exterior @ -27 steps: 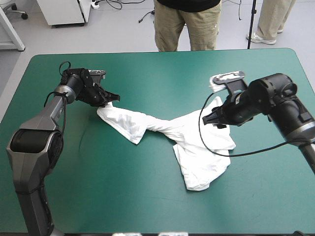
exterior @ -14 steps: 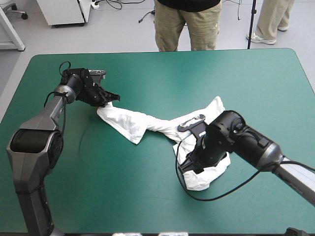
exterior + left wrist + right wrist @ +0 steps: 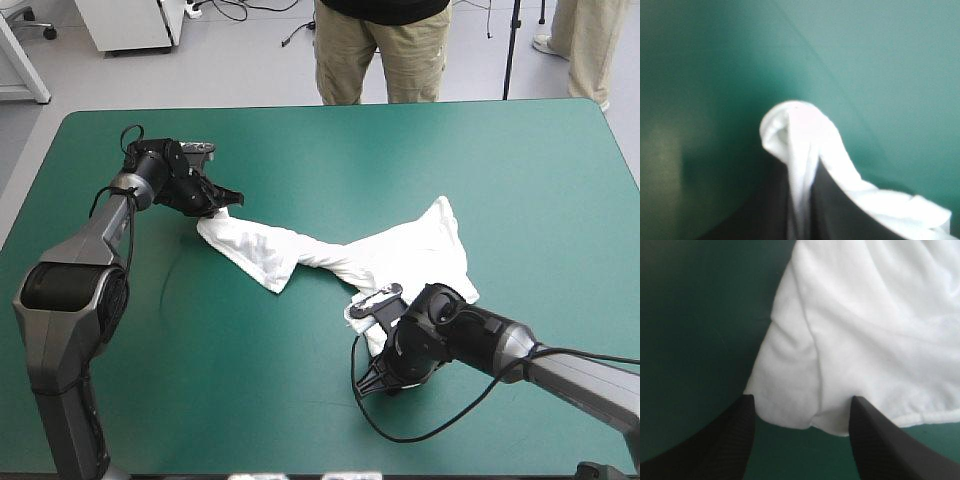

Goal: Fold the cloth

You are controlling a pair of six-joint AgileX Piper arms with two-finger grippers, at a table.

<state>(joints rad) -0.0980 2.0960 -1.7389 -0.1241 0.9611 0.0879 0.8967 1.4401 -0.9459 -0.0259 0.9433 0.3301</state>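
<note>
Teal-green worktop (image 3: 300, 140), one, carried everything. One white T-shirt (image 3: 400, 255) lay on it, not flat: strung out in a twisted band, with its long axis running from far-left to near-right. The right end was a wider crumpled mass, and a loose flap hung off the left half.

Two claws, one per arm. The left claw (image 3: 222, 204) sat at the band's far-left tip, fingers all but together and clamped on a pinch of fabric, which poked out past the tips in its wrist view. The right claw (image 3: 800, 401) was low over the shirt's near end, fingers apart, holding nothing. The near hem corner lay straight ahead of it and between the two fingers, with bare cover off to one side.

Judgement: the right arm was the nearer one to that free end, and the left was busy at the other. The coming grasp probably turned on that corner sitting inside the gap, so the claw would need to go forward and down along its own line, not sideways. Whether the fingertips touched cloth could not be told.
</note>
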